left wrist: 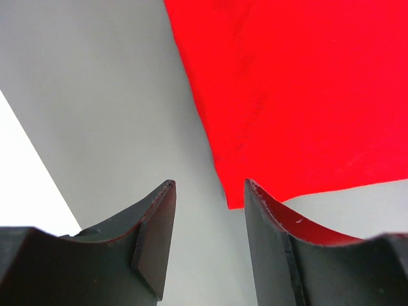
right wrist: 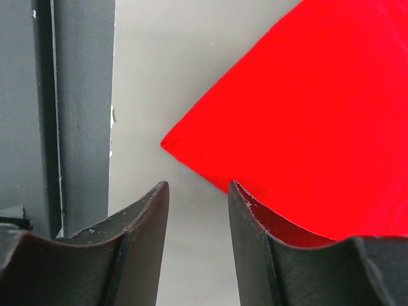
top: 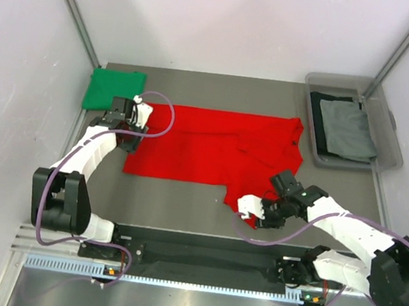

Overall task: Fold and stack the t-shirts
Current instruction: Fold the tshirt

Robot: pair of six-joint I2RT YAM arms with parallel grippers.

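Green t-shirt [top: 113, 90] sitting folded far left; red t-shirt [top: 212, 150] lying spread, left gripper [left wrist: 207, 185] and right gripper [right wrist: 197, 185] hovering, jaws apart, at its corners.

The grey surface [top: 175, 203] lies bare in a strip between the spread bright red cloth t-shirt [top: 205, 149] and the black base rail [top: 206, 255]. It is also bare in a band along the far wall. A folded green t-shirt [top: 112, 89] fills the far left corner. A clear plastic bin [top: 353, 166] blocks the far right.
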